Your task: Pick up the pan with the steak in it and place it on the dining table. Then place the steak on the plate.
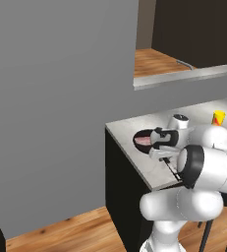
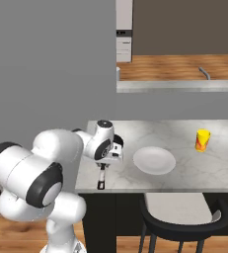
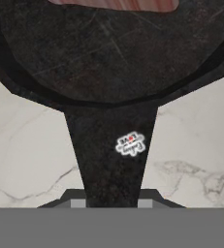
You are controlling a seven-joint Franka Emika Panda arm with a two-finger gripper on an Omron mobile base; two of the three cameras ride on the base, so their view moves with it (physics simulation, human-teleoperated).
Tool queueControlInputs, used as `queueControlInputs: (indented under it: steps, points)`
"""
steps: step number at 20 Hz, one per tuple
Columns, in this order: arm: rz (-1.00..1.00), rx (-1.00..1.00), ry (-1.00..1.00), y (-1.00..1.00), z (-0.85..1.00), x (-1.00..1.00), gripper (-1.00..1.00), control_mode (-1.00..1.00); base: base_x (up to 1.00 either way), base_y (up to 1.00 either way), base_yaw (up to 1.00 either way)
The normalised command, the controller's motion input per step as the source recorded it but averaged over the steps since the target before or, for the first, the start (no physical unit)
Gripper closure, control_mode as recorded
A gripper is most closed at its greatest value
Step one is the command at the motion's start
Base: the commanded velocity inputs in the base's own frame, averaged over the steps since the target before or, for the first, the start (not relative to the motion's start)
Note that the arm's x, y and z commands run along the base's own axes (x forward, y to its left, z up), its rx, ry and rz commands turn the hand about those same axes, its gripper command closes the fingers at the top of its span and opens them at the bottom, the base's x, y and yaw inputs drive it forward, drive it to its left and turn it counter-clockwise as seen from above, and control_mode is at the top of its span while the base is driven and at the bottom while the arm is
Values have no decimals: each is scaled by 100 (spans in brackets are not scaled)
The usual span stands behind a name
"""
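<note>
Hand view: my gripper [image 3: 111, 203] straddles the pan's handle [image 3: 111, 145], a finger tip on each side; whether it clamps I cannot tell. The pan [image 1: 145, 140] sits on the dining table [image 2: 150, 180] near its left end, the steak [image 1: 143, 141] inside. The pan looks rigid and fairly heavy, best held at the handle near the bowl, where it should tip least. The steak is soft, likely slippery, and could slide if the pan is tilted. The plate [image 2: 154, 160] lies just right of my hand, a yellow cup [image 2: 202, 140] well beyond; a chair [image 2: 182, 210] stands below the table edge.
</note>
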Motion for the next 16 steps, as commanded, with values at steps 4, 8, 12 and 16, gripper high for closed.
queueControlInputs:
  steps: [4, 8, 12, 16]
  points:
    - [0, 0, 0, -3, -35, -13, 100, -100, 0, 0, 0]
    - [0, 0, 0, 0, -31, -2, 100, -100, 0, 0, 0]
    - [0, 0, 0, 0, -28, 4, 100, -100, 0, 0, 0]
    - [0, 0, 0, 0, -25, 16, 100, -100, 0, 0, 0]
